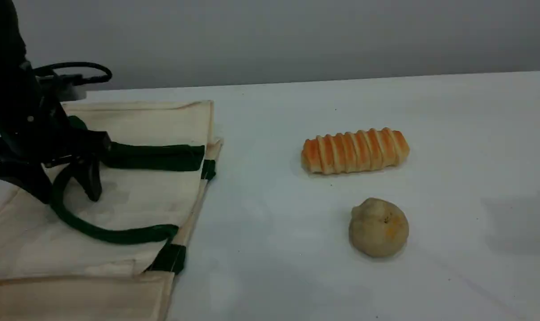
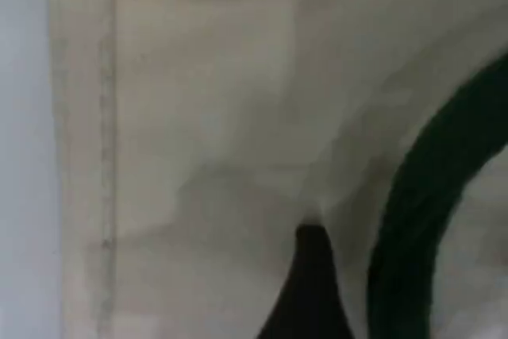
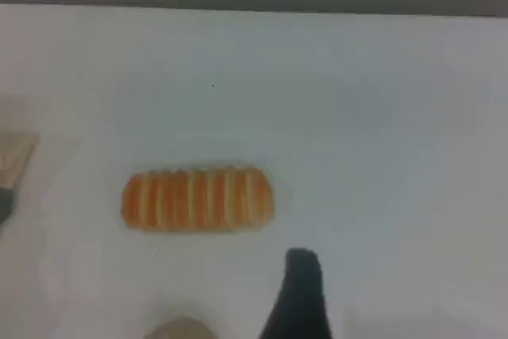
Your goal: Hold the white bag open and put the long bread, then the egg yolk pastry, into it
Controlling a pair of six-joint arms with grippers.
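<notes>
White bag (image 1: 131, 200) lies flat; beside its rim, long bread (image 1: 355, 150), then egg yolk pastry (image 1: 378, 227) nearer. Left gripper (image 1: 60, 189) spreads wide over its handle (image 1: 105, 232) (nothing held); right gripper (image 3: 298, 291) wide, empty.

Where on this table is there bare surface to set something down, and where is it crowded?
Bare table lies between the white bag and the two pastries, behind the long bread, and along the right edge. The left is crowded: the bag lies flat with the left end effector over its handle. The egg yolk pastry sits close in front of the bread.
</notes>
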